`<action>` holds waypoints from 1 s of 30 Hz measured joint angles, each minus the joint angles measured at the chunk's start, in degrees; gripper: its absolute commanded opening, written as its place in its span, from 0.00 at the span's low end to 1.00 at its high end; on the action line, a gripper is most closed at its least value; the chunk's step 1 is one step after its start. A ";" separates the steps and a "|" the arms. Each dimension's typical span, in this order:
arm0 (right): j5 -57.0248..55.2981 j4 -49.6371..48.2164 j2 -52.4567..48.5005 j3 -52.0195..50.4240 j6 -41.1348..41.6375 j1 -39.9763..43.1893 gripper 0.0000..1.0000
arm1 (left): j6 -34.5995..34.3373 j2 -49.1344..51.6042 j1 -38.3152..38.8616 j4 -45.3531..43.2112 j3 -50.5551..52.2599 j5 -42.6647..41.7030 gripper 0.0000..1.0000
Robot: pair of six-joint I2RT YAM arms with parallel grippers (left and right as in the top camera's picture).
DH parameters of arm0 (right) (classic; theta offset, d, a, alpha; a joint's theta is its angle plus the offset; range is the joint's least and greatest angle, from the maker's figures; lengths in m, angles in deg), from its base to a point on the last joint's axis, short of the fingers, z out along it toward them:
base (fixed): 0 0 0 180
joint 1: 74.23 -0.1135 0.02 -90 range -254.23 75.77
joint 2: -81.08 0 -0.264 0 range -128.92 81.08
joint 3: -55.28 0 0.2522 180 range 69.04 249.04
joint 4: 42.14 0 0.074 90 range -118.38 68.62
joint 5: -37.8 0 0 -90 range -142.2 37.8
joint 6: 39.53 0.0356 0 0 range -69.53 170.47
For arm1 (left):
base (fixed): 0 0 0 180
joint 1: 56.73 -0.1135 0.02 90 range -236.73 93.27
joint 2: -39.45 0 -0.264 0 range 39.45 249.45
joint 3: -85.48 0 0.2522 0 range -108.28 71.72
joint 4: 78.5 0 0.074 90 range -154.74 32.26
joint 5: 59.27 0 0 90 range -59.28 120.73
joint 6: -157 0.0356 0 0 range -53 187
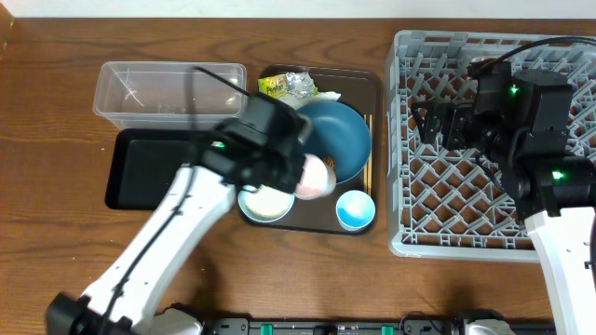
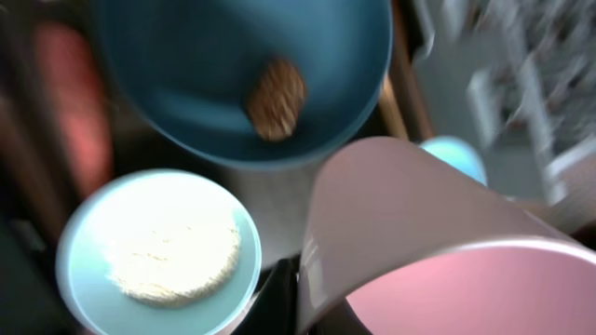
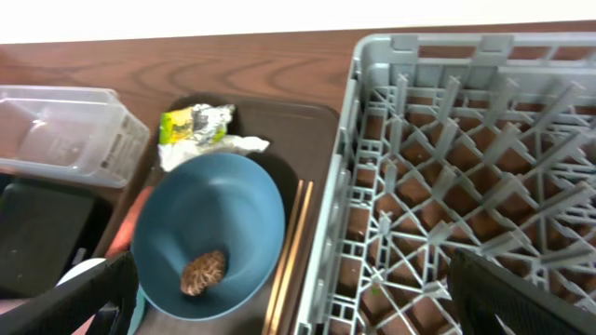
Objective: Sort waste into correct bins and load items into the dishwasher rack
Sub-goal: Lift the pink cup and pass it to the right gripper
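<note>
Left claw [image 1: 300,167] clamped on the pink cup [image 1: 318,179]. The cup sits tilted right in the jaws, over the brown tray [image 1: 317,227], between the blue plate [image 1: 337,138] and the white bowl [image 1: 265,203]. Right claw [image 1: 436,126] spread wide, holding nothing, over the rack [image 1: 410,191]. 1 blue cup [image 1: 355,209] on the tray.

Here's a robotics lab bench staged as a dish-clearing station: a brown wood-grain table [image 1: 56,93] against a plain white wall [image 3: 186,19], a white left robot arm [image 1: 177,233] and white right robot arm [image 1: 559,242] over it, a large square grey plastic dishwasher rack [image 1: 400,140], and a dark brown serving tray [image 1: 354,73] of used dishes beside a clear plastic rectangular tub [image 1: 121,93] and a shallow black rectangular tray [image 1: 149,167].
</note>
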 measured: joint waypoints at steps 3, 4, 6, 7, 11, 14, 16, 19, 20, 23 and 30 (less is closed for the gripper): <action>2.99 -1.84 -0.02 0.00 0.00 0.00 0.96 | 0.04 -2.40 -8.17 -3.02 -0.59 -9.07 0.06; 4.63 -2.89 -0.02 0.00 0.15 0.02 0.96 | 0.07 -2.91 -11.54 -4.35 -0.63 -13.70 0.06; 8.35 -4.92 -0.02 0.00 0.28 0.00 0.94 | 0.00 -3.15 -17.09 -6.88 -0.72 -22.69 0.06; 10.45 -6.08 -0.02 0.00 0.33 0.02 0.91 | 0.02 -3.08 -19.71 -8.26 -0.72 -27.78 0.06; 22.25 -11.19 -0.24 0.00 0.57 -0.04 0.85 | 0.07 -2.19 -25.62 -10.75 -0.72 -43.47 0.06; 31.19 -15.21 -0.85 0.02 0.66 -0.50 0.86 | 0.02 -1.64 -26.47 -10.99 -0.72 -51.95 0.06; 36.33 -17.07 -1.62 0.04 0.66 -1.81 0.89 | 0.04 -1.55 -26.27 -11.54 -0.72 -56.72 0.06; 41.90 -19.71 -3.15 0.04 0.63 -4.28 0.90 | 0.02 -1.55 -25.53 -12.72 -0.72 -62.34 0.06; 43.43 -20.50 -3.76 0.04 0.66 -5.16 0.90 | 0.02 -1.55 -25.38 -12.74 -0.72 -63.17 0.06; 47.47 -23.19 -5.77 0.04 0.61 -7.98 0.89 | 0.02 -1.55 -24.57 -13.29 -0.72 -65.48 0.06; 56.70 -30.42 -8.55 0.04 -1.92 -13.31 0.89 | 0.00 -1.55 -23.26 -14.36 -0.72 -67.34 0.06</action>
